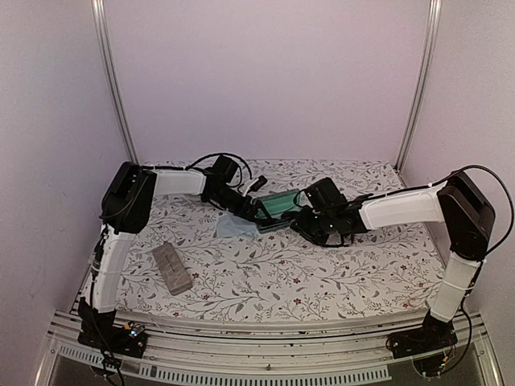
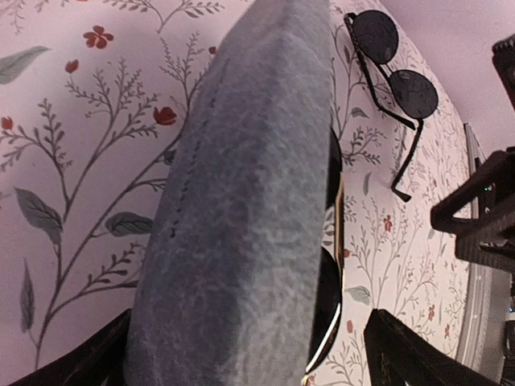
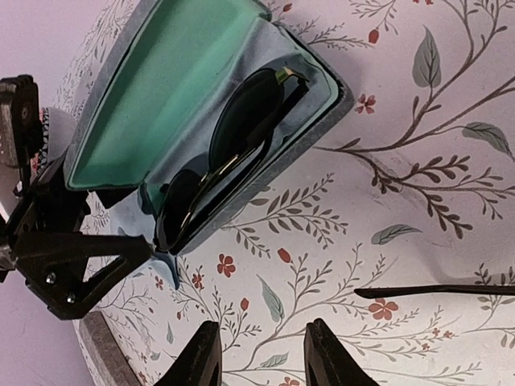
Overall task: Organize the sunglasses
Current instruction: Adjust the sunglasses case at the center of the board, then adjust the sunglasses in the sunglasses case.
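A blue-grey case (image 1: 280, 205) with a green lining (image 3: 161, 88) lies open at mid-table. One pair of sunglasses (image 3: 233, 153) with dark lenses lies folded in its lower half, and its edge also shows in the left wrist view (image 2: 326, 273). The second pair of sunglasses (image 2: 394, 72), with round dark lenses, lies unfolded on the table; one arm tip (image 3: 434, 290) shows in the right wrist view. My left gripper (image 2: 241, 362) straddles the case lid (image 2: 241, 201) with its jaws wide, and the right finger (image 2: 410, 354) is apart from the lid. My right gripper (image 3: 264, 358) is open and empty above the tablecloth, just beside the case.
A light blue cloth (image 1: 232, 228) lies left of the open case. A tan-grey case (image 1: 171, 267) lies shut at front left. The floral tablecloth (image 1: 273, 277) covers the table, with walls close at the back and sides.
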`<action>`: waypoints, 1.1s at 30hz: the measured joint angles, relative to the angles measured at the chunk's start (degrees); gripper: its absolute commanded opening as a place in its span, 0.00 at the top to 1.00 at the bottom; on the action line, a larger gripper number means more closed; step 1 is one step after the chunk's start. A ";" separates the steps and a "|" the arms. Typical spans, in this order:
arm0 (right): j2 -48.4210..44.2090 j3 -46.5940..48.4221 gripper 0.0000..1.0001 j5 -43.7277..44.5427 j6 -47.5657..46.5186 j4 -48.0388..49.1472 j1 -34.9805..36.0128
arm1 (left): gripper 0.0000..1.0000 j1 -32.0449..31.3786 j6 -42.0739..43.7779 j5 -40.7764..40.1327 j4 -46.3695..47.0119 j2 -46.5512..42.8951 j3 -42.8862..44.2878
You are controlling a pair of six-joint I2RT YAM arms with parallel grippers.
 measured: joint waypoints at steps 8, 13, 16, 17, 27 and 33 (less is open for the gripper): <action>1.36 3.08 0.66 0.04 0.00 -0.72 -1.86 | 0.05 -0.48 -2.89 3.91 2.93 -3.85 -7.26; 5.05 7.98 0.72 -0.42 -2.84 -0.26 -2.69 | 0.07 -1.14 -4.42 4.00 4.46 -5.81 -10.12; 7.13 10.01 0.72 -0.55 -3.69 -0.15 -3.34 | 0.07 -1.44 -5.05 3.52 5.07 -6.99 -11.45; 7.74 10.51 0.72 -0.57 -3.80 -0.28 -3.54 | 0.07 -1.53 -5.27 3.17 5.27 -7.45 -11.85; 13.38 15.78 0.77 -1.95 -4.13 -1.44 -4.46 | 0.08 -1.68 -6.97 -0.81 7.21 -11.52 -13.55; 14.19 16.20 0.76 -2.01 -3.45 -2.60 -4.55 | 0.08 -1.70 -7.45 -2.19 7.45 -11.69 -13.55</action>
